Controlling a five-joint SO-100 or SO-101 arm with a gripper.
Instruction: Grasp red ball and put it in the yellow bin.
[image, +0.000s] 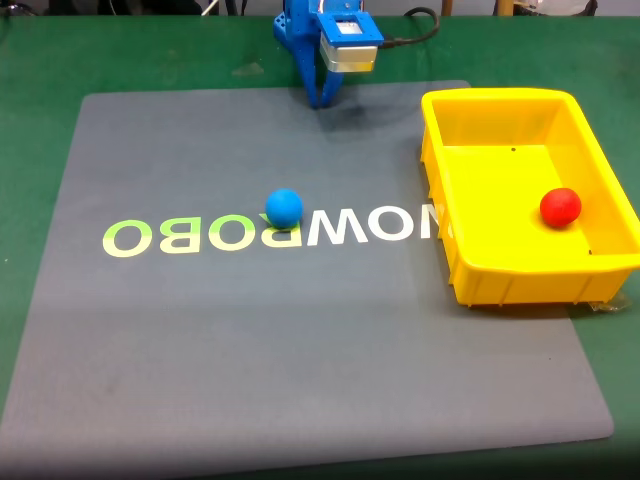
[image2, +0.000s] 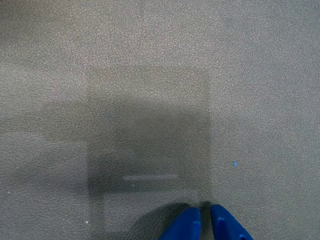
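The red ball (image: 560, 207) lies inside the yellow bin (image: 500, 100), toward its right wall, in the fixed view. The bin stands on the right side of the grey mat. My blue gripper (image: 325, 97) hangs at the mat's far edge, pointing down, well left of the bin and far from the ball. In the wrist view its two blue fingertips (image2: 186, 225) rise from the bottom edge almost touching, with nothing between them; my gripper (image2: 205, 220) is shut and empty above bare mat.
A blue ball (image: 284, 207) rests on the grey mat (image: 300, 340) near its middle, on the mirrored white-and-green lettering. Green table surface (image: 40, 60) surrounds the mat. A black cable (image: 415, 35) loops out to the right of the gripper.
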